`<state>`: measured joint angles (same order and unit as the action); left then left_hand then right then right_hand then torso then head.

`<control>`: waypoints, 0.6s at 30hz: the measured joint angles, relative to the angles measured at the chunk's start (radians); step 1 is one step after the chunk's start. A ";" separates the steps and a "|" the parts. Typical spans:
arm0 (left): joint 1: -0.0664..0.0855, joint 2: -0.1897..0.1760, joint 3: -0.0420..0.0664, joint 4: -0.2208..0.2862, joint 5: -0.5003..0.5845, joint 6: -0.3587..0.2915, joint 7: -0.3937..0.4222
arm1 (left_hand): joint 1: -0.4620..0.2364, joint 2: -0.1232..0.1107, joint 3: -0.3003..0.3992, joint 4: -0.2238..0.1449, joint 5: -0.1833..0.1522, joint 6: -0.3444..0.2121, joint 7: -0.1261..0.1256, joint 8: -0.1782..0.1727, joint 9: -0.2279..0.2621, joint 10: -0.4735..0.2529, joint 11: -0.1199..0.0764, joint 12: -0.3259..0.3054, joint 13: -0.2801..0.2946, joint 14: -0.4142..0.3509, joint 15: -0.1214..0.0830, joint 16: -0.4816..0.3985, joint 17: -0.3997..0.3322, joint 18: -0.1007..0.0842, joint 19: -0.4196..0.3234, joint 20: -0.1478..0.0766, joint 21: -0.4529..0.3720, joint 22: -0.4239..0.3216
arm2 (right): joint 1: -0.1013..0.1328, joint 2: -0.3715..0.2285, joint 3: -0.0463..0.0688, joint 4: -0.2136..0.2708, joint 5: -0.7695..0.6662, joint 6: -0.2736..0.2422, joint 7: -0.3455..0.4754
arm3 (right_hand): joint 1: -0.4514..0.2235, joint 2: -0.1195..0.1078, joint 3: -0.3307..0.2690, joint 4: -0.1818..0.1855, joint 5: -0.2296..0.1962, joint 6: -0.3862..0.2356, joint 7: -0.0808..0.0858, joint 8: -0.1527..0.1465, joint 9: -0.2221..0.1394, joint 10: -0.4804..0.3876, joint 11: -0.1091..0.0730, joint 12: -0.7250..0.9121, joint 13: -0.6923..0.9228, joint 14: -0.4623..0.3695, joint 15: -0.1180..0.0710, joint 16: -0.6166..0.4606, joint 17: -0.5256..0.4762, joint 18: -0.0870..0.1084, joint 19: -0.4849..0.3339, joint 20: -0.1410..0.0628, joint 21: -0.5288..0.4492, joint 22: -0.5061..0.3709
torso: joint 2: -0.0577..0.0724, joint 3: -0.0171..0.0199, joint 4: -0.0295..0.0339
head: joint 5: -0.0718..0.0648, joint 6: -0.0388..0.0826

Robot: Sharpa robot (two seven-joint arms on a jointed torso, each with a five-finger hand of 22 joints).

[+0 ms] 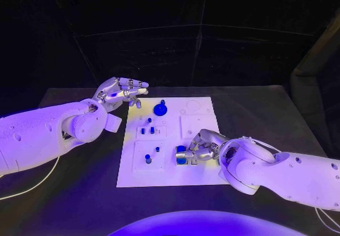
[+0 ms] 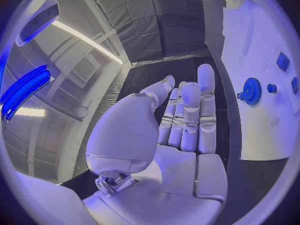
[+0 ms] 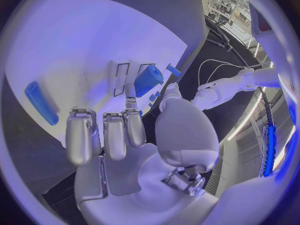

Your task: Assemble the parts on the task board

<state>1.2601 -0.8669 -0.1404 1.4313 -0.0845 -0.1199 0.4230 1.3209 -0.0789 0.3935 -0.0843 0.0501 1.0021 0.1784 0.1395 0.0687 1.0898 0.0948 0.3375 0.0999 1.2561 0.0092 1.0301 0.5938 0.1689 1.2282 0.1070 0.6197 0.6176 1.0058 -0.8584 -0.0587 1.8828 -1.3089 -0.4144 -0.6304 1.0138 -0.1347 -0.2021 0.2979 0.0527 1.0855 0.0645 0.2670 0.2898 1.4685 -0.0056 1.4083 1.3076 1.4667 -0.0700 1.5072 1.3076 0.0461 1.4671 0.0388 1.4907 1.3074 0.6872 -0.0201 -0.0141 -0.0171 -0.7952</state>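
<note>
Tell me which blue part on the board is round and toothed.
The gear at the task board's far end, near the left hand; the other blue parts are small pegs and blocks.

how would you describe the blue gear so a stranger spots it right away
Start at the white task board in the middle of the black table. Go to its far end, near the left hand, just beside that hand's fingers. The blue gear is the round toothed disc with a raised hub; the other blue parts are smaller pegs and blocks nearer the robot.
</note>
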 measured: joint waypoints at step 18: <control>0.000 -0.002 0.000 0.001 0.000 0.001 -0.001 | 0.000 0.000 0.000 0.000 0.000 0.000 0.000 0.000 0.000 0.000 0.000 0.000 0.000 0.000 0.000 0.000 0.000 0.000 0.000 0.000 0.000 0.000 | 0.000 -0.014 0.000 0.022 -0.061 0.002 0.012 | 0.270 0.092 0.112 -0.131 0.037 0.006 -0.006 0.017 0.026 -0.004 -0.004 -0.005 0.000 -0.001 -0.006 0.000 0.000 0.000 -0.004 -0.004 0.000 0.000 | -0.001 0.0000 -0.0012 | 0.000 0.001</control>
<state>1.2601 -0.8693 -0.1404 1.4320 -0.0845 -0.1192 0.4223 1.3209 -0.0789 0.3936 -0.0843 0.0501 1.0021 0.1783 0.1395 0.0687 1.0898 0.0949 0.3375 0.0999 1.2561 0.0092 1.0301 0.5939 0.1689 1.2282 0.1070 0.6197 0.6178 1.0058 -0.8726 -0.0584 1.9046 -1.3696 -0.4128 -0.6184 1.2841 -0.0425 -0.0903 0.1666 0.0892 1.0911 0.0589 0.2845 0.3161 1.4648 -0.0092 1.4037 1.3077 1.4653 -0.0756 1.5072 1.3074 0.0460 1.4635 0.0352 1.4906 1.3074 0.6866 -0.0201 -0.0153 -0.0174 -0.7945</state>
